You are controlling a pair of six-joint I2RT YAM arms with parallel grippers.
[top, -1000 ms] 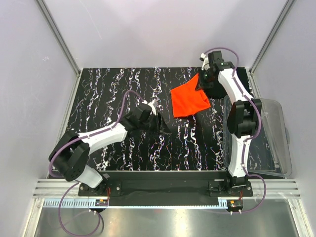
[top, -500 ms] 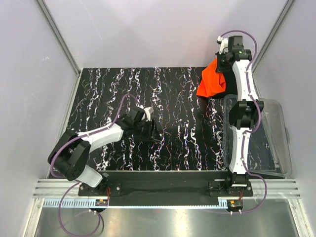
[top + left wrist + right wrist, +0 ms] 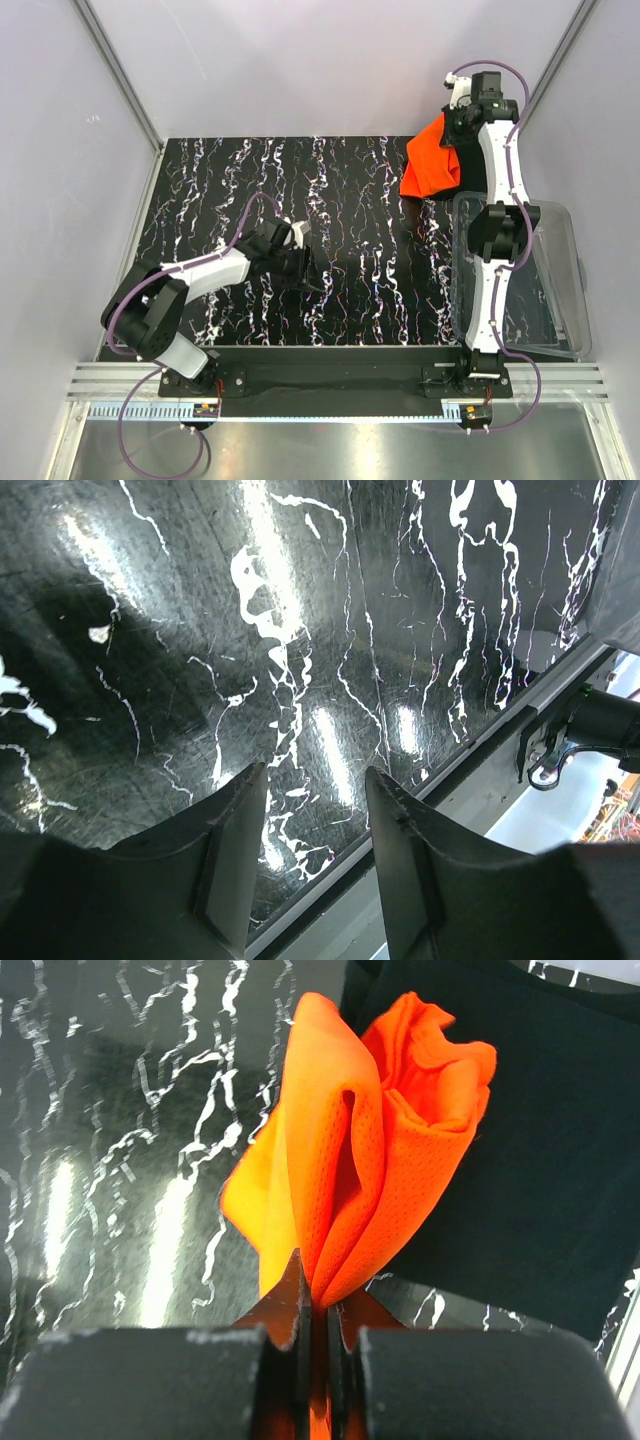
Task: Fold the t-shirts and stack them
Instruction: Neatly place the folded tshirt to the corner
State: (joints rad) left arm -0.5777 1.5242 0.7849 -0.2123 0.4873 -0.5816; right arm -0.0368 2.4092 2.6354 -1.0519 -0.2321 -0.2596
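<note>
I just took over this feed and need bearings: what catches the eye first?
The bright orange-red t-shirt, bunched and hanging from the shut right gripper above the far right corner of the table. Below it lies the black t-shirt, while the left gripper hovers open and empty nearer the middle.

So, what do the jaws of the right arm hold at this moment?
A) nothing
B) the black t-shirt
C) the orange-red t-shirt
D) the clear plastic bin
C: in the right wrist view the right jaws are shut on a bunched fold of the orange-red t-shirt, which hangs lifted off the table.
</note>
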